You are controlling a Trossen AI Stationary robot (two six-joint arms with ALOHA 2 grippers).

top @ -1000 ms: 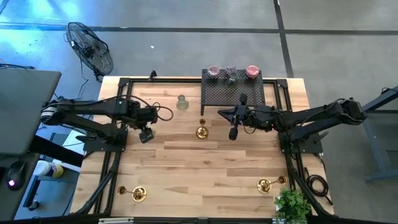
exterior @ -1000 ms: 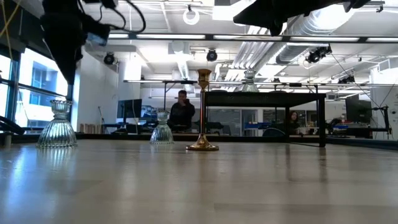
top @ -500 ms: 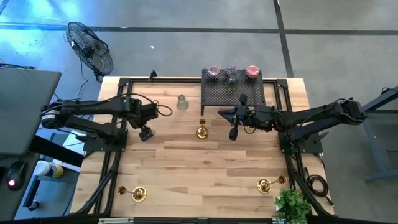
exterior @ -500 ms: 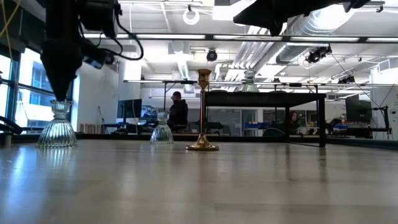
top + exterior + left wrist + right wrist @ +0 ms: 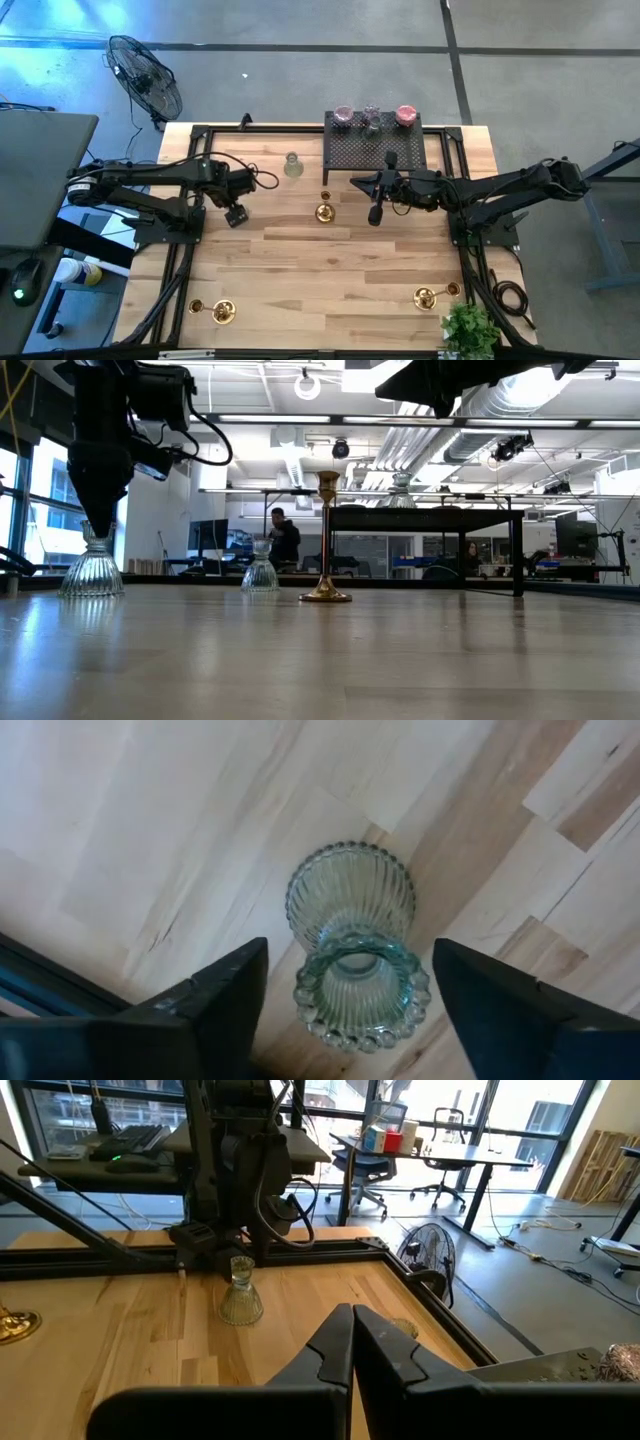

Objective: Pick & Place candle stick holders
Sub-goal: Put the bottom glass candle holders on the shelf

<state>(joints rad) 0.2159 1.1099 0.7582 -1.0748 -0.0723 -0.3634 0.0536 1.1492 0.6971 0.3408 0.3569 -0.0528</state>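
A pale-green ribbed glass holder [image 5: 352, 955] stands upright on its wide base on the table's left side; it also shows in the low view [image 5: 92, 563]. My left gripper [image 5: 350, 1020] is open, points down over it, and has one finger on each side of its beaded rim without touching. In the high view my left gripper [image 5: 235, 213] hides this holder. My right gripper [image 5: 375, 213] is shut and empty, held above the table in front of the rack. A brass holder [image 5: 323, 210] stands between the two grippers.
A second glass holder [image 5: 292, 165] stands farther back. The black perforated rack [image 5: 375, 150] at the far edge carries pink cups [image 5: 343, 117] and a clear one. Brass holders stand at the near left [image 5: 222, 312] and near right [image 5: 425, 297], beside a plant [image 5: 470, 330].
My left gripper has come down over the pale-green glass holder, until its fingertips are level with the holder's rim. The holder has not moved. My right arm has kept still.
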